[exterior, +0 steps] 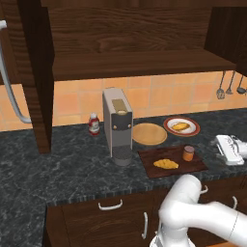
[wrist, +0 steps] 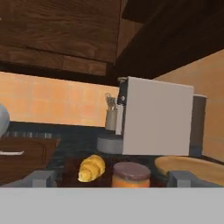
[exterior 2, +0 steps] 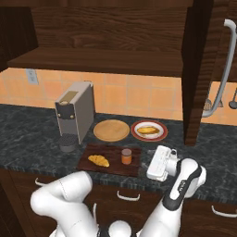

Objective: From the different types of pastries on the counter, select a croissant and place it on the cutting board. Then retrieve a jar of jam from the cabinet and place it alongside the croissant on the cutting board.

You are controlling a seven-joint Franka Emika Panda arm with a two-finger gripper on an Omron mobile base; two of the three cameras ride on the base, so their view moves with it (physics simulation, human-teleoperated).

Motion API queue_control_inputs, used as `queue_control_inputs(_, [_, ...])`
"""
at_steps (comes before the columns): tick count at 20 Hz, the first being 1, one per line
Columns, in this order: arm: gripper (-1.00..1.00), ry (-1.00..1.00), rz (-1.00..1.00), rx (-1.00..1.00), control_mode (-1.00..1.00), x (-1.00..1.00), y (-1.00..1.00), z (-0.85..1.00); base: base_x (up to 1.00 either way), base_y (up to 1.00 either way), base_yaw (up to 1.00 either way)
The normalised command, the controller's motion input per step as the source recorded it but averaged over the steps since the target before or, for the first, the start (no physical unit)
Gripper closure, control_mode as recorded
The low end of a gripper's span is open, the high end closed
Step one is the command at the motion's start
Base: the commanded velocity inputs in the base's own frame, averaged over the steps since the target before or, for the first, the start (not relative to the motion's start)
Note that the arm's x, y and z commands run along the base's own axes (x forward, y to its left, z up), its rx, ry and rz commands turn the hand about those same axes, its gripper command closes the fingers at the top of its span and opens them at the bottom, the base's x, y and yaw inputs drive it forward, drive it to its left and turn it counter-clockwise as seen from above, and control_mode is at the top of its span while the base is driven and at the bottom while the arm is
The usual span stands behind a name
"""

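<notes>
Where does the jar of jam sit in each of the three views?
Left base view: jar of jam on the right part of the cutting board, lower right of centre.
Right base view: jar right of the croissant, just below centre.
Hand view: jar at bottom centre.
Shared landmark: the coffee machine.

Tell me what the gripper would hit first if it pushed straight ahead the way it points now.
Most likely the jar of jam, sitting ahead of the open gripper fingertips on the cutting board; the croissant lies just off to one side. Depth is hard to judge.
</notes>
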Motion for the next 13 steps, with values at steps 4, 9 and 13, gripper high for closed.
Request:
queue_control_inputs(4, [-1.00, 0.16, 0.06, 0.00, -1.00, -0.85, 0.54, 0.69, 0.00, 0.00, 0.00])
queue_control_inputs(9, [-1.00, -0.09, 0.06, 0.00, -1.00, -0.98, 0.19, 1.00, 0.00, 0.00, 0.00])
queue_control_inputs(13, [-1.00, -0.30, 0.00, 0.00, -1.00, -1.00, 0.14, 1.00, 0.00, 0.00, 0.00])
